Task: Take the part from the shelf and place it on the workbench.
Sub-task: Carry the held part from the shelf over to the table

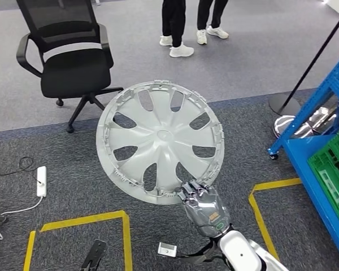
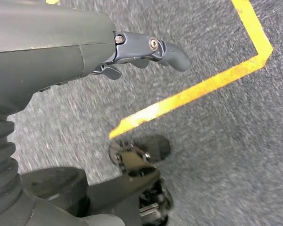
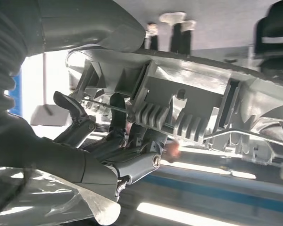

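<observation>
The blue shelf [image 1: 325, 141] stands at the right of the head view, on grey carpet, and carries green crates [image 1: 335, 169] on its lower level and shiny silver parts [image 1: 306, 121] higher up. A black office chair [image 1: 69, 56] stands well to the left of the shelf, and two persons' legs with white shoes [image 1: 181, 49] stand beyond it, farther from the robot. The part, a silver wheel cover [image 1: 159, 141], is held in the air over the carpet, left of the shelf and clear of it, tilted with its spoked face toward the camera. The right hand [image 1: 201, 203] grips the cover at its near rim; in the right wrist view the dark fingers [image 3: 119, 117] are curled against the ribbed back of the rim, with the thumb on the opposite side. The left hand [image 2: 140, 49] hangs above the carpet with nothing in it, fingers slightly curled and close together. Yellow floor tape [image 1: 261, 209] marks outlines left of the shelf base. A white power strip [image 1: 41, 180] lies far left of the shelf.
</observation>
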Controlling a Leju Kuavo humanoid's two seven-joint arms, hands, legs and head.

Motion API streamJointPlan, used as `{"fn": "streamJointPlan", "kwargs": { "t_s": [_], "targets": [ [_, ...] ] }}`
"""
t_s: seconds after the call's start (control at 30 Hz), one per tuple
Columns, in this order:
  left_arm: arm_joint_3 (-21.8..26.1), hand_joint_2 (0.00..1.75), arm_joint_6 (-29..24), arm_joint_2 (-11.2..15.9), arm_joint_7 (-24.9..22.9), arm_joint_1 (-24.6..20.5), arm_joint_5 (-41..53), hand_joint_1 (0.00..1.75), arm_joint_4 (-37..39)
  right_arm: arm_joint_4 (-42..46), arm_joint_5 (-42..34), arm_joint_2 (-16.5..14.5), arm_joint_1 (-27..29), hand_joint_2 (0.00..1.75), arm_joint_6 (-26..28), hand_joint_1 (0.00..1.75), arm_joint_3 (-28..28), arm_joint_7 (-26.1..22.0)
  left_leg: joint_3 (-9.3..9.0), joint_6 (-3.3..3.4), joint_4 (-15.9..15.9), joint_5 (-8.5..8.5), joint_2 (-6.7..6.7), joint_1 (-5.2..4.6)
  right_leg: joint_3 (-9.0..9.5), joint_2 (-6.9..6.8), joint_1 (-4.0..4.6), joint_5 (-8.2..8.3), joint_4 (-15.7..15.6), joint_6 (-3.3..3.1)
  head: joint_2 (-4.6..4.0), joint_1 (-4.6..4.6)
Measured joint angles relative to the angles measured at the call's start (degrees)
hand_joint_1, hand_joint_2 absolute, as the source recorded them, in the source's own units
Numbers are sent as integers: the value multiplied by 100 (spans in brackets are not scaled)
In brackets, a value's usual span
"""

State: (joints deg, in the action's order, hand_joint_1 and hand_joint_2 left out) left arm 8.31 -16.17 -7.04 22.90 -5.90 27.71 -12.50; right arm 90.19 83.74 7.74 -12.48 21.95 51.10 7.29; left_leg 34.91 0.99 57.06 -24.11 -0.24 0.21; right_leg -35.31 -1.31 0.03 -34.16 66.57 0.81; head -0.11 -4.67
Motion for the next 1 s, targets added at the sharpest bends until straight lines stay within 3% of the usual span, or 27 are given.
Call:
{"fn": "streamJointPlan", "kwargs": {
  "t_s": [0.07,0.1,0.13,0.17,0.23,0.3,0.37,0.43,0.5,0.57,0.6,0.63,0.67,0.73,0.8,0.87,0.93,1.0],
  "targets": [
    [13,175,-2,-2,1,-8,0,0,0,-19,1,0,7,175,-1,175,6,-2,3,9,3,0,-145,0,-351,109,-10,-213,674,11,0,6],
    [17,175,-5,-2,1,-7,-1,0,1,-29,0,-1,12,175,-1,175,11,-3,2,9,5,0,-225,0,-418,120,-14,-171,755,12,0,6],
    [22,175,-10,-2,1,-4,-1,0,1,-37,-1,-1,14,175,-1,175,16,-2,0,8,11,-1,-312,3,-370,133,-21,-10,594,9,0,5],
    [27,175,-14,-3,3,-3,-2,0,1,-41,-3,-1,14,175,-1,175,19,-1,-3,3,20,-2,-398,8,-223,184,-35,227,235,6,0,5],
    [38,175,-19,-5,14,-11,-3,0,1,-45,-9,-1,1,175,-2,175,21,0,26,-31,53,-1,-556,13,123,493,-87,554,-526,14,0,3],
    [49,175,-21,-5,31,-19,-6,0,1,-46,-21,-1,-15,175,-6,175,26,-7,100,-99,77,29,-693,28,261,702,-113,595,-805,23,0,0],
    [58,175,-23,-1,43,-2,-10,0,2,-47,-45,-9,-27,175,-22,175,33,-15,154,-164,81,62,-803,49,271,583,-100,604,-820,-13,0,-2],
    [63,175,-24,5,49,19,-13,0,1,-47,-69,-32,-42,175,-49,175,37,-17,229,-210,233,-40,-579,25,298,420,-96,623,-854,-83,0,-21],
    [64,175,-22,7,52,10,-13,0,0,-48,-79,-57,-69,175,-75,175,38,-18,505,-245,861,-377,-189,1,318,232,-72,623,-871,-143,0,-44],
    [65,175,-13,8,55,0,-13,0,0,-57,-84,-76,-98,175,-100,175,38,-24,841,-258,1626,-686,-51,7,324,39,-38,607,-869,-176,0,-49],
    [66,175,-6,9,55,6,-14,0,1,-68,-86,-89,-112,175,-110,175,39,-30,901,-254,1787,-708,-38,8,327,-49,-24,600,-868,-186,0,-51],
    [66,175,1,14,55,13,-15,0,1,-81,-89,-108,-124,175,-121,175,43,-43,847,-242,1711,-621,-28,5,333,-130,-11,593,-867,-192,0,-52],
    [68,175,6,22,56,19,-17,0,1,-92,-92,-132,-138,175,-133,175,50,-56,681,-216,1407,-448,8,-5,343,-206,2,584,-867,-194,0,-51],
    [76,175,14,43,59,14,-25,0,1,-107,-106,-186,-182,175,-160,175,69,-75,253,-132,580,-135,244,-73,360,-347,35,558,-862,-183,0,-51],
    [88,175,21,52,63,-4,-29,0,0,-126,-128,-232,-238,175,-184,175,83,-76,50,-55,154,-53,409,-143,364,-478,68,531,-855,-153,0,-46],
    [99,175,32,55,64,5,-29,0,1,-151,-152,-267,-283,175,-199,175,87,-75,46,-12,109,-54,313,-150,379,-595,84,508,-864,-113,0,-44],
    [109,175,40,61,64,29,-31,0,1,-174,-169,-298,-316,175,-206,175,94,-74,28,38,55,-23,185,-111,330,-414,65,394,-742,-58,0,-36],
    [126,175,43,64,64,20,-35,0,0,-197,-171,-311,-334,175,-208,175,99,-73,17,80,25,2,58,-67,63,-45,26,93,-169,-8,0,-16]
  ]
}}
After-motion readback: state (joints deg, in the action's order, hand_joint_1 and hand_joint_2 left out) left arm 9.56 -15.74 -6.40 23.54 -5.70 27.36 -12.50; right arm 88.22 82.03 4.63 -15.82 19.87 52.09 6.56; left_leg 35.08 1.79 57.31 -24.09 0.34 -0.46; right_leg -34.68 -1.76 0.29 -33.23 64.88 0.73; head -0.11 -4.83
